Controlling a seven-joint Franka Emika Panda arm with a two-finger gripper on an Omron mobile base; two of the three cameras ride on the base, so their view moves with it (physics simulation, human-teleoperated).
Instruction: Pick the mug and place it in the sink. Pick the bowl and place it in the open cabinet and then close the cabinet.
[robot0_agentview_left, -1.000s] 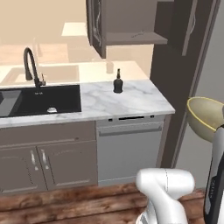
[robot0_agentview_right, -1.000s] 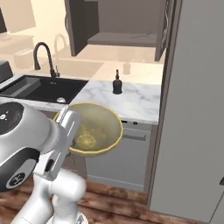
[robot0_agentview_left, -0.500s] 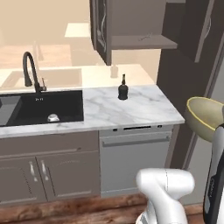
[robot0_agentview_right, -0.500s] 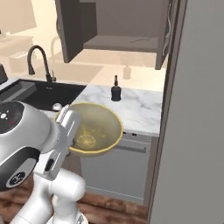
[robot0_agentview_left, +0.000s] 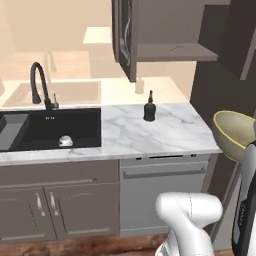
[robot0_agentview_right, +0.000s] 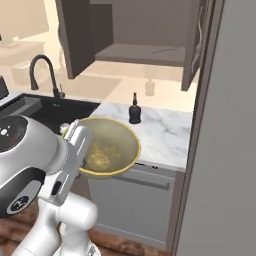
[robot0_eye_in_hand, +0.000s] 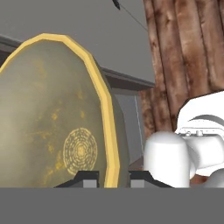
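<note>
Gripping the bowl (robot0_eye_in_hand: 57, 127) by its yellowish rim, the hand (robot0_eye_in_hand: 112, 178) is clamping one dark fingertip inside the rim and one outside, seen in the hand view. The fingertips are barely poking above the bottom edge there, so the contact itself is hard to read.

In the left base view the bowl (robot0_agentview_left: 234, 134) is being cut off at the right edge, and the arm is covering its lower side. In the right base view the bowl (robot0_agentview_right: 107, 148) is floating in front of the counter (robot0_agentview_right: 160, 135), tilted toward the camera, its near rim sitting behind the white wrist; the hand is hidden there.

The mug (robot0_agentview_left: 65, 141) is lying in the sink (robot0_agentview_left: 47, 129), small and blurry, handle not readable. The faucet (robot0_agentview_left: 39, 85) is standing behind the basin. A dark soap bottle (robot0_agentview_left: 149, 107) is standing on the marble, well apart from the bowl.

The cabinet (robot0_agentview_right: 145, 40) is hanging open, its doors swung out; its top is cropped in both base views and the shelf is looking bare.

Against the earlier frames, the whole scene is sliding sideways and growing larger: the base is driving closer, while the bowl is keeping its place relative to the arm.
</note>
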